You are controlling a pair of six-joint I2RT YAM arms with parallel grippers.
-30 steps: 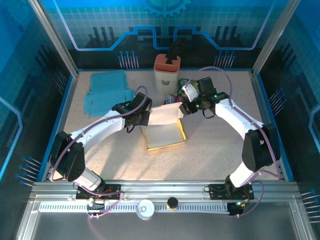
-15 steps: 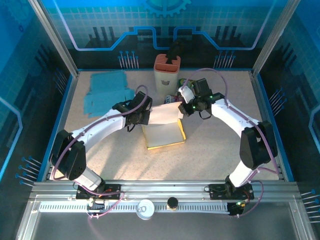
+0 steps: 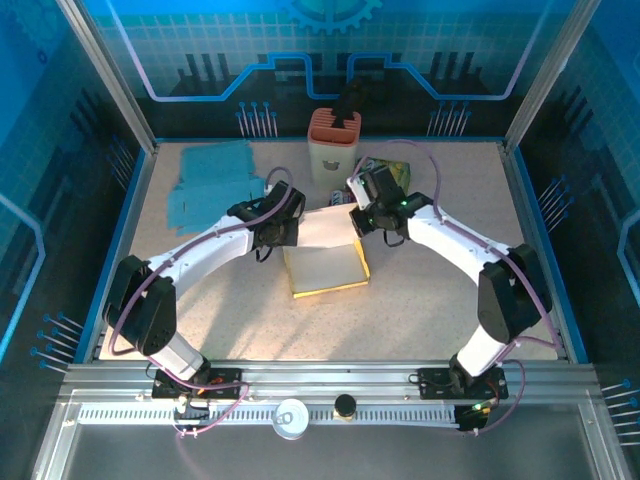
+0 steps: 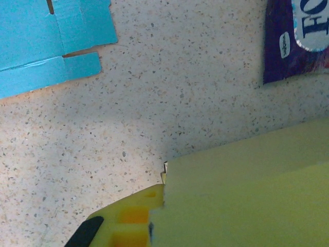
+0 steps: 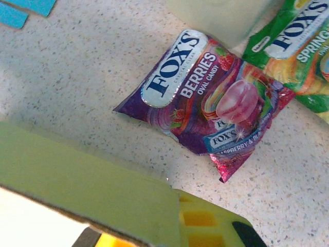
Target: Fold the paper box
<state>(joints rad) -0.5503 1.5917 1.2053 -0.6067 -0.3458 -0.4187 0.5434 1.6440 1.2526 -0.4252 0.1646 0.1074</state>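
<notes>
I hold the light, flimsy-looking yellow paper box (image 3: 325, 268) by its raised rear flap (image 3: 328, 228), left gripper (image 3: 288, 234) and right gripper (image 3: 357, 218) clamped at its corners, near the purple candy bag (image 5: 205, 103)

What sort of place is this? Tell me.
Likely a robot lab test cell: a table fenced by metal posts and blue panels, two arms bolted at its near edge, plus a paper box and candy bag.

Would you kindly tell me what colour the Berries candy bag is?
The candy bag is purple, seen best in the right wrist view.
</notes>
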